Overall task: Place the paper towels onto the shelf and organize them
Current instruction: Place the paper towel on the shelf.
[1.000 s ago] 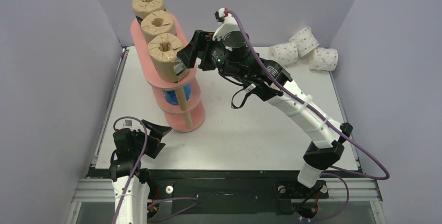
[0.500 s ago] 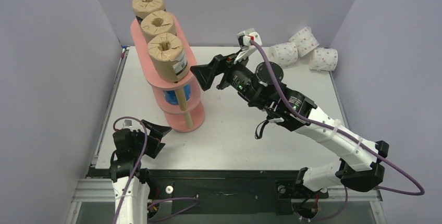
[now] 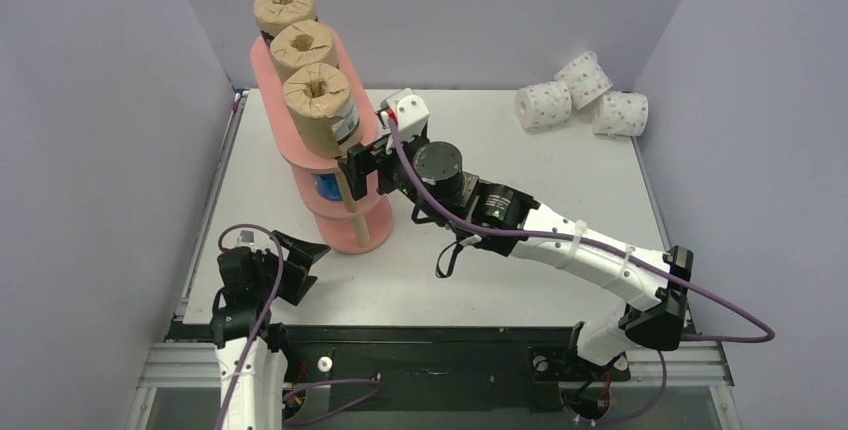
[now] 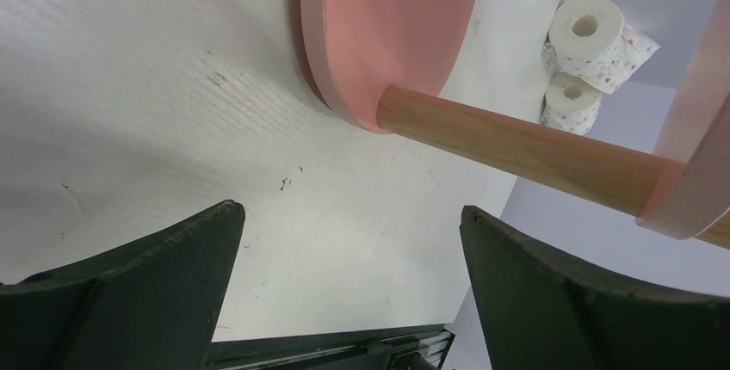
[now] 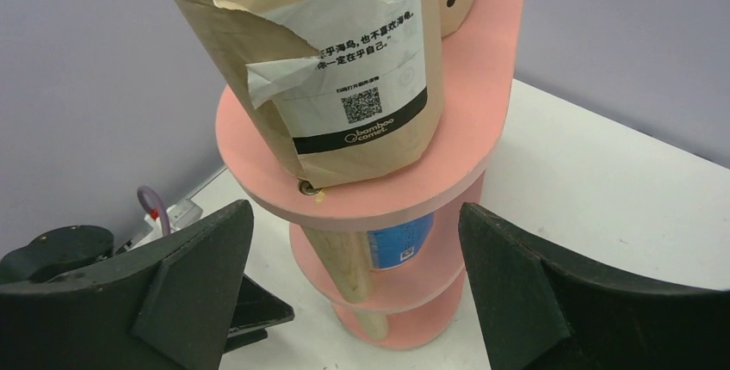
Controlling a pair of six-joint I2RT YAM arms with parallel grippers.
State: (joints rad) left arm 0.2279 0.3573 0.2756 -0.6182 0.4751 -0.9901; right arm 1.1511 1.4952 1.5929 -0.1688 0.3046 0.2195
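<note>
Tabletop [image 3: 520,250]: white, walled left, back and right; centre and near right bare.
Shelf [image 3: 372,222]: pink, stands far left.
Right end effector [image 3: 358,172]: jaws wide, empty, just beside the shelf's near end.
Left end effector [image 3: 308,262]: jaws wide, empty, near the bottom board.
Brown rolls [image 3: 317,100]: three upright on the top board.
Dotted rolls [image 3: 580,90]: three, far right corner, well apart from both end effectors.
Blue roll [image 3: 327,186]: middle board.

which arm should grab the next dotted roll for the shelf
Right. The three dotted rolls lie in the far right corner, and the right end effector is open and empty. The left end effector sits near-left by the shelf, far from them.
</note>
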